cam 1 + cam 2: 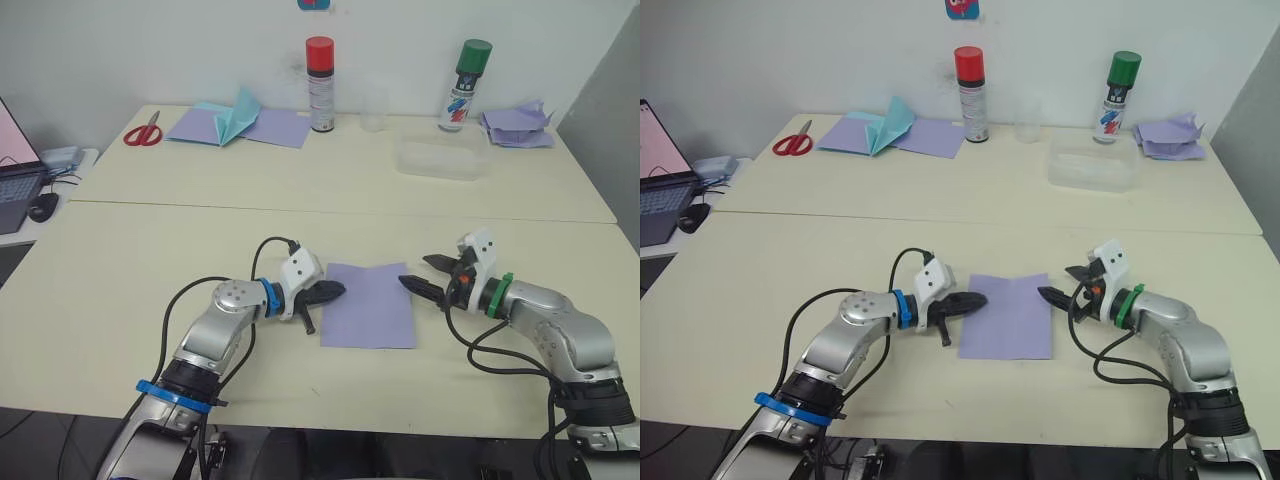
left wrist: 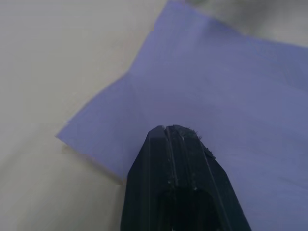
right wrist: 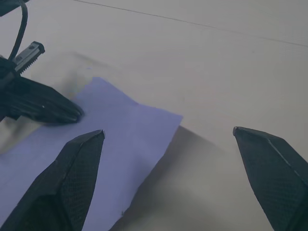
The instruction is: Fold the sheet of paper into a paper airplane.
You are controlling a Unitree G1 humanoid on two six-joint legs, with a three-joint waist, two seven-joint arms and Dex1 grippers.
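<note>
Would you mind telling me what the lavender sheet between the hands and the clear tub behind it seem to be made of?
The sheet of paper looks like thin matte paper: it lies flat, shows a faint crease and one edge lifts slightly. The clear tub appears to be translucent plastic with a soft sheen, since the table shows through its walls.

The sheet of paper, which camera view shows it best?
The left eye view: the whole sheet of paper lies flat between both tools. The right eye view shows the same. The left wrist view shows one corner under the shut left tool; the right wrist view shows one edge.
</note>
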